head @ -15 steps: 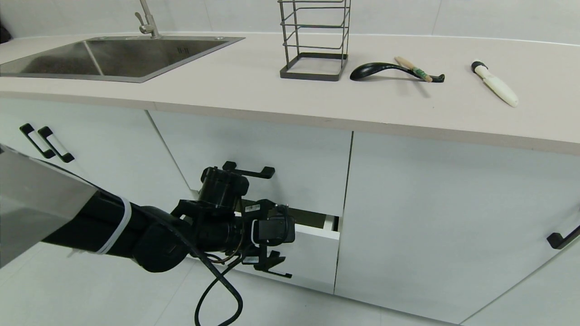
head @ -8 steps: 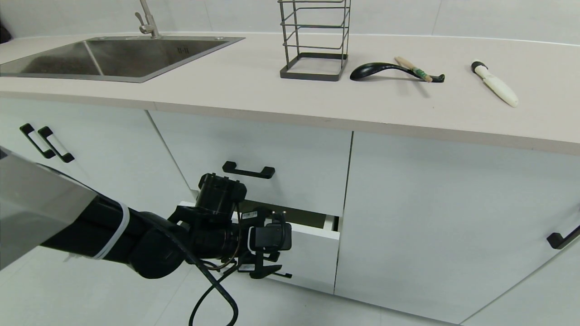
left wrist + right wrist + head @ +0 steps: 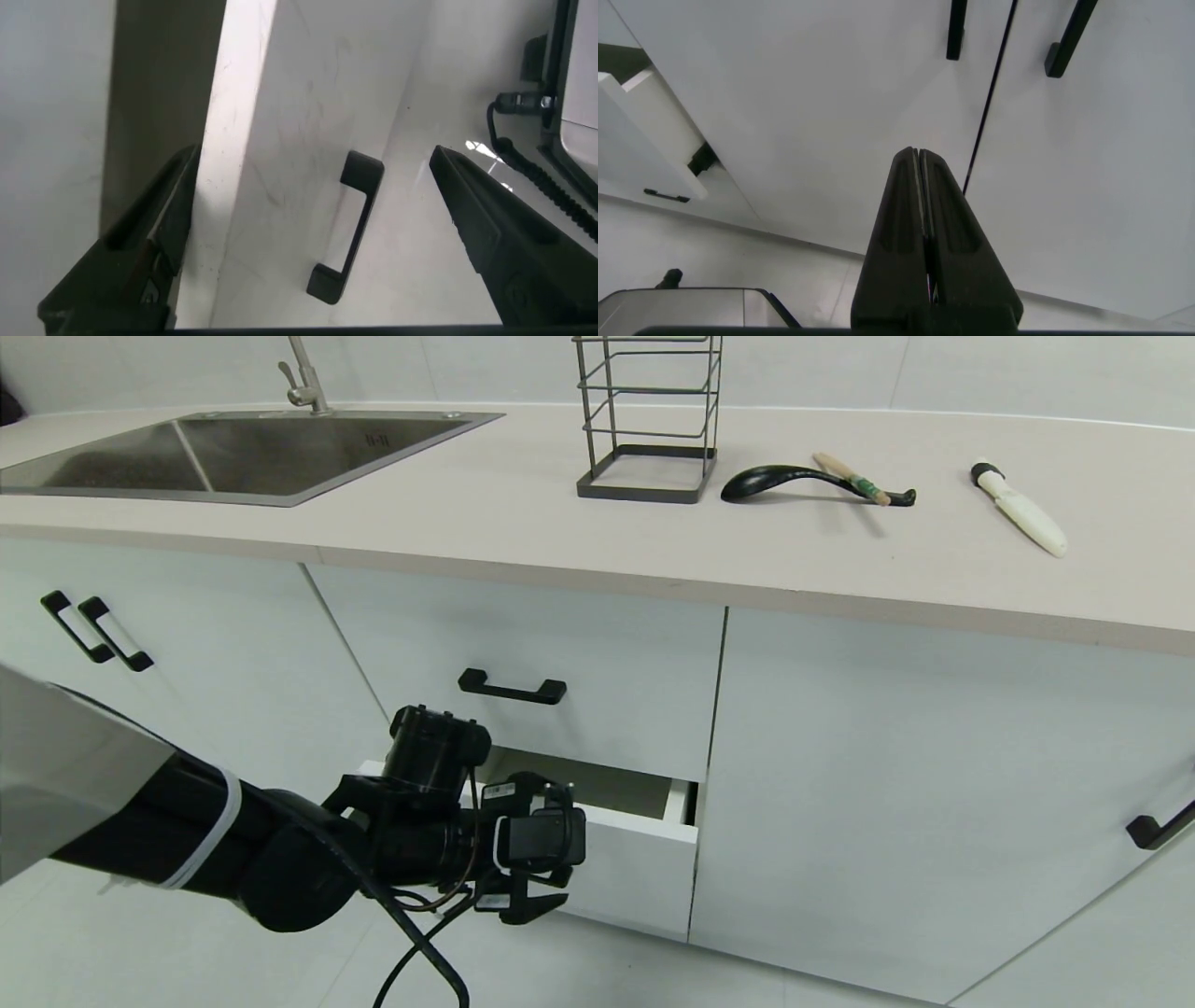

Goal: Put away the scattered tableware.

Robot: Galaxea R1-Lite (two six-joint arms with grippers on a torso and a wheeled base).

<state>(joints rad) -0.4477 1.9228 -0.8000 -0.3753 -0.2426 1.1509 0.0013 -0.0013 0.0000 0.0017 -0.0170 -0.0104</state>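
Sliding the white lower drawer farther out, the left gripper backs away, jaws spread astride its black bar handle.
Storage opens up; the glossy black ladle lies on the beige bench, lengthwise along its front edge, bowl toward the dark wire rack, stem rightward. Right gripper closed, empty.
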